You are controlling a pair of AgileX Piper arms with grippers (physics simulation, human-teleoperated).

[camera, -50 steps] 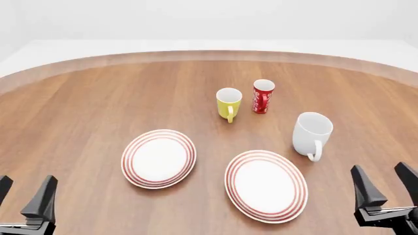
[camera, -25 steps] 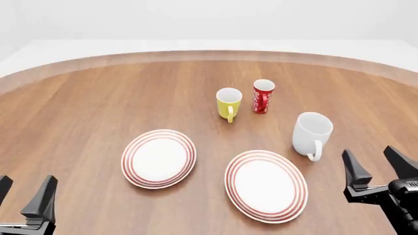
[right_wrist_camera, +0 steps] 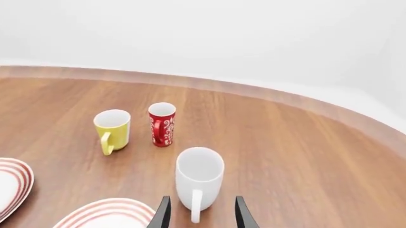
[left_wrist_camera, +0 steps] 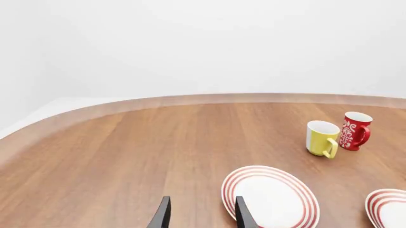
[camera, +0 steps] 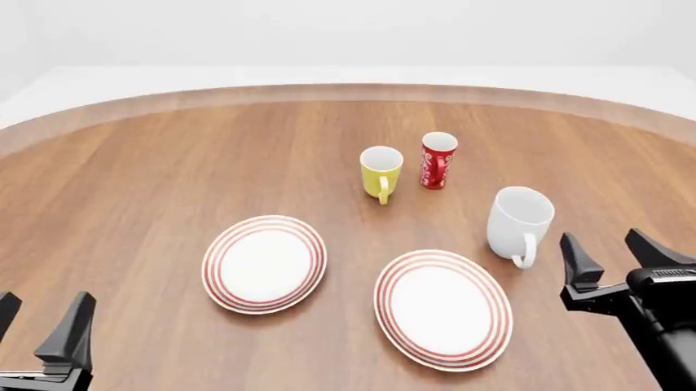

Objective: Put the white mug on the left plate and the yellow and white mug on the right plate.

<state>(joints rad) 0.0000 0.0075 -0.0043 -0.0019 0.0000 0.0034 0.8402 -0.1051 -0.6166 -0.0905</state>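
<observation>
My front camera looked down over the table (camera: 163,155) from behind; both wrist cameras faced forward low, sharing the yellow and white mug (camera: 381,171).

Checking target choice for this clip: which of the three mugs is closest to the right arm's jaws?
The white mug, the largest, beside the right plate. The yellow mug and red mug stand farther back, side by side.

Both arms look matte black all over, no colour accents anywhere that I can spot. The right pincer (camera: 617,255) has two wedge-shaped fingers tapering to points, sitting on a blocky crossbar with a rounded dark wrist housing behind it that carries a tiny pale marking too small to read. The left pincer (camera: 41,326) has the same pointed black fingers, mostly cropped.
</observation>
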